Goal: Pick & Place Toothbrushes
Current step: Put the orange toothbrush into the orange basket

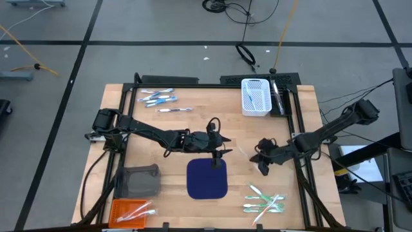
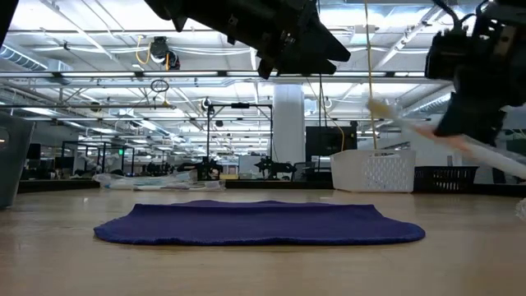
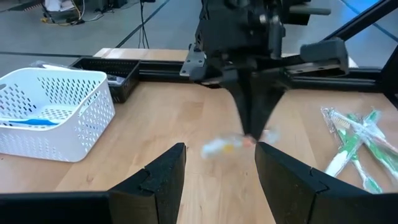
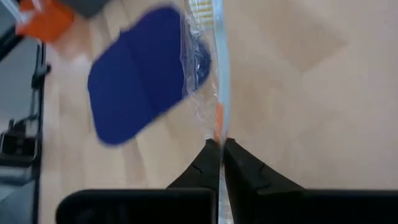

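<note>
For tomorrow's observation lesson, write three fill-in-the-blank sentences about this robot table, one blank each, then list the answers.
1. The right gripper is shut on a wrapped ____.
2. The left gripper has its fingers ____ and holds nothing.
3. The navy mat has ____ toothbrushes lying on it.
4. The white basket stands at the table's far edge, nearer the ____ arm.

Answers: toothbrush; open; no; right
</note>
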Action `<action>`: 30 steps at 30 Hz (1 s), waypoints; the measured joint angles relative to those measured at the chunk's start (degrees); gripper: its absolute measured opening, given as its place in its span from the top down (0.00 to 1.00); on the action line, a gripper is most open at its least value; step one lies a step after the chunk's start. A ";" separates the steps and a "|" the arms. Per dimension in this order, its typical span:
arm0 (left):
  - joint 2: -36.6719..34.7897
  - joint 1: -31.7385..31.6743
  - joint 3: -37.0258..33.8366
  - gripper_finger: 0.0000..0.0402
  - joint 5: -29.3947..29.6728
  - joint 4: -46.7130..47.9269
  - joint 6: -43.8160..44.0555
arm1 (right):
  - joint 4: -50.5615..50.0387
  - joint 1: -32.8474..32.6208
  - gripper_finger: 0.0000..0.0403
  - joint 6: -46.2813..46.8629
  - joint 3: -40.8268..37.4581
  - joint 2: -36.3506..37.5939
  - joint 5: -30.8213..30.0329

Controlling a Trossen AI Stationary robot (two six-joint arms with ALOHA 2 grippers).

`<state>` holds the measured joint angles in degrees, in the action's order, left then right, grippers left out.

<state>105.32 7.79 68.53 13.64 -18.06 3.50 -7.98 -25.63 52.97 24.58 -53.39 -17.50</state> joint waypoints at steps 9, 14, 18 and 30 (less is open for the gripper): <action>0.00 0.00 0.00 0.51 0.01 -2.55 -0.02 | 14.18 0.07 1.00 -18.40 0.04 3.08 -8.42; 0.00 0.00 0.00 0.51 0.01 -3.80 0.11 | 21.54 0.09 1.00 -27.43 0.07 2.98 -11.56; 0.00 0.00 0.00 0.51 -0.01 -6.01 0.26 | 26.15 0.16 1.00 -33.25 0.07 2.40 -14.34; 0.00 0.00 0.00 0.51 -0.78 -13.47 0.48 | 40.22 1.60 1.00 -46.04 0.09 -3.70 -15.76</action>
<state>105.32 7.79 68.53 12.86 -31.54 3.99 32.24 -24.03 6.93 24.67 -57.09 -33.26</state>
